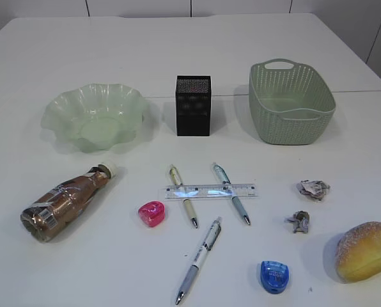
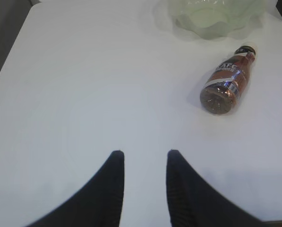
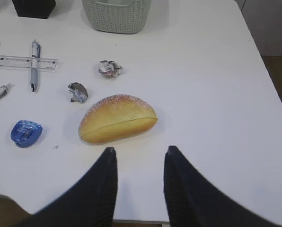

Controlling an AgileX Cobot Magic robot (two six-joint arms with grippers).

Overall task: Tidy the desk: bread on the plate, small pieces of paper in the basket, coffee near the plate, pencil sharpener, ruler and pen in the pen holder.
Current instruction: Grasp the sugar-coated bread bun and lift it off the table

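Two sets of fingers held apart and empty, left fingers (image 2: 118, 184) above bare surface (image 1: 62, 268), coffee (image 1: 68, 199) laid flat near-left of plate (image 1: 93, 116), right fingers (image 3: 110, 182) just short of bread (image 3: 117, 118), near-right.

From my exterior view the bread (image 1: 365, 251) runs off the frame at 3 o'clock. My left wrist view clips the plate (image 2: 212, 16) at 12 o'clock. The coffee (image 2: 228, 81) label text is probably too blurred to read.
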